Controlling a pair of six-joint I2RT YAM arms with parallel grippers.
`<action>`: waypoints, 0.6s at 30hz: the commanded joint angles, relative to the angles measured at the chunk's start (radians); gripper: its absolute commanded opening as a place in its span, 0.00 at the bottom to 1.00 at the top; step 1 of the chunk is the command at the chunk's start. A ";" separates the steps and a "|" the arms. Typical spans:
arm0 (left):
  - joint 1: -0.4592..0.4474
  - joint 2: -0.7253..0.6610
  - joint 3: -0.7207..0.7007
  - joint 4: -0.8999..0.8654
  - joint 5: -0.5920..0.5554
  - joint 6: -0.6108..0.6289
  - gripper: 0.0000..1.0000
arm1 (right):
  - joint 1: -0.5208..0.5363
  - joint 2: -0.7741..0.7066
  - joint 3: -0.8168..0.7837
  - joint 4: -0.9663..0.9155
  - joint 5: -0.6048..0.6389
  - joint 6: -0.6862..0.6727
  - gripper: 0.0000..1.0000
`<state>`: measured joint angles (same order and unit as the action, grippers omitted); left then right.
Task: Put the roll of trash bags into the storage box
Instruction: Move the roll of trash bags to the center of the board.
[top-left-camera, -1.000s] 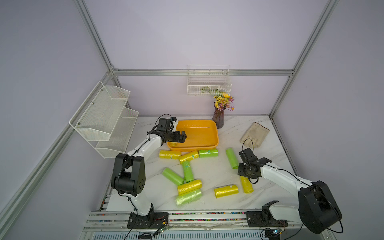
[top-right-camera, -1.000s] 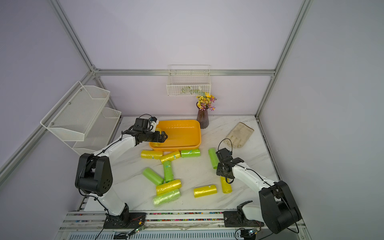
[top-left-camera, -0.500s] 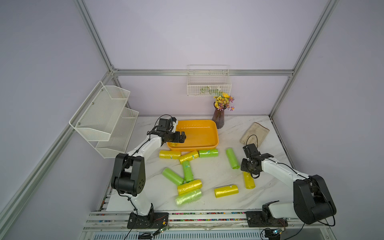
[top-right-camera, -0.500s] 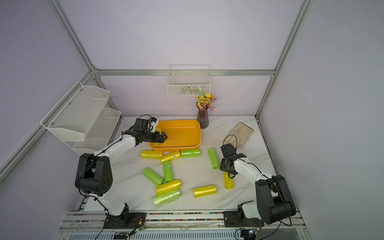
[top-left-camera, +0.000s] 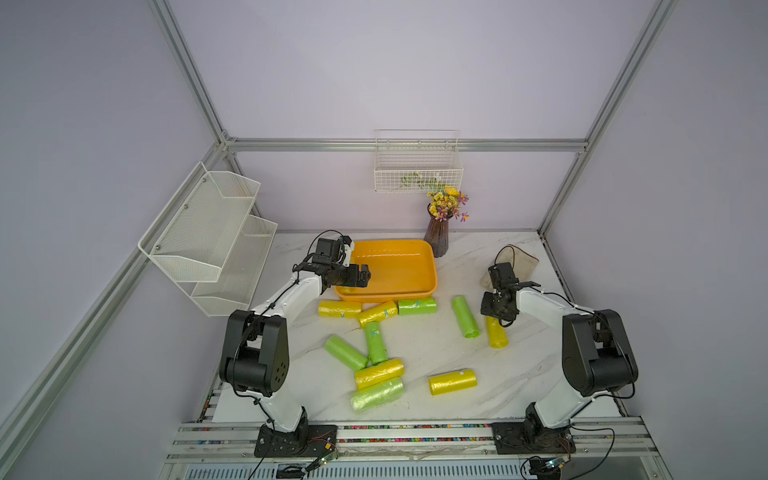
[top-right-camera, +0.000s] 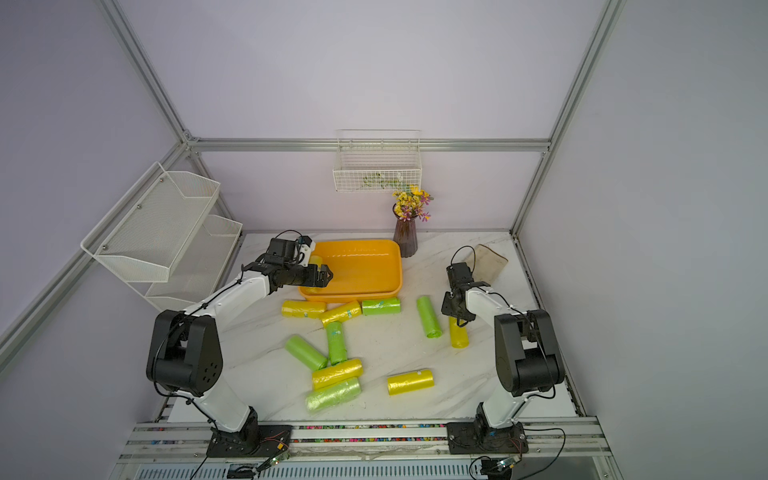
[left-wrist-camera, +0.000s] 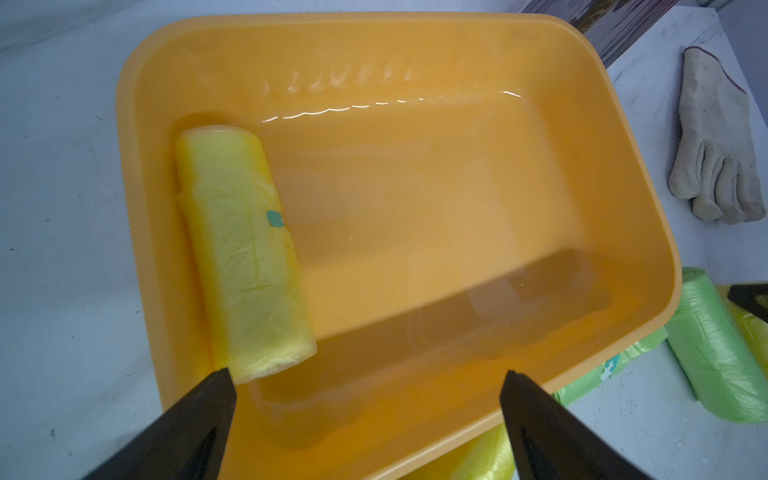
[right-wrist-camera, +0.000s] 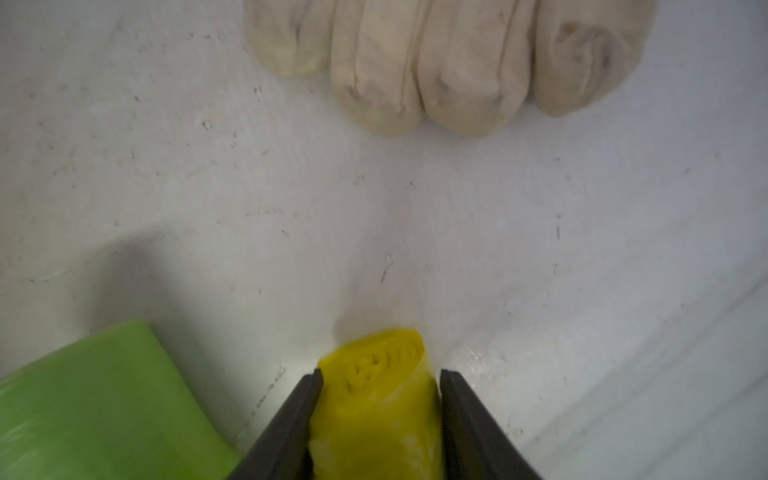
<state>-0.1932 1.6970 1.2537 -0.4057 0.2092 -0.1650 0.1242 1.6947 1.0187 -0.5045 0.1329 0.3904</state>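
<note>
The storage box (top-left-camera: 432, 266) (top-right-camera: 397, 266) (left-wrist-camera: 374, 23) is a shallow orange-yellow tub at the back middle of the table. One yellow roll of trash bags (left-wrist-camera: 241, 249) lies inside it along a short wall. My left gripper (top-left-camera: 363, 276) (top-right-camera: 326, 276) (left-wrist-camera: 368, 372) hovers open over the tub's near left part, with nothing between its fingers. On the right of the table my right gripper (top-left-camera: 498, 313) (top-right-camera: 457, 318) (right-wrist-camera: 378, 374) is shut on the end of another yellow roll (top-left-camera: 497, 334) (top-right-camera: 458, 336) (right-wrist-camera: 376, 399). This roll sits low over the tabletop.
A green roll (top-left-camera: 465, 316) (right-wrist-camera: 104, 407) lies just left of the held one. Several yellow and green rolls (top-left-camera: 376, 353) lie in front of the tub. A beige glove (top-left-camera: 517, 259) (right-wrist-camera: 449, 62) lies behind the right gripper. A flower vase (top-left-camera: 436, 237) stands by the tub's far right corner.
My right gripper has moved toward the back of the table, taking the yellow roll with it. The left arm has stayed where it was.
</note>
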 joint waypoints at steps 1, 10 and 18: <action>-0.005 -0.042 0.003 0.024 -0.008 -0.004 1.00 | -0.006 0.047 0.041 0.019 -0.030 -0.030 0.50; -0.005 -0.062 -0.011 0.010 -0.020 -0.001 1.00 | -0.010 0.021 0.025 -0.038 -0.008 -0.084 0.64; -0.005 -0.053 0.004 0.010 -0.007 -0.012 1.00 | -0.009 -0.034 -0.012 -0.092 -0.021 -0.137 0.74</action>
<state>-0.1932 1.6825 1.2449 -0.4091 0.1951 -0.1658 0.1188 1.7008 1.0222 -0.5510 0.1143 0.2893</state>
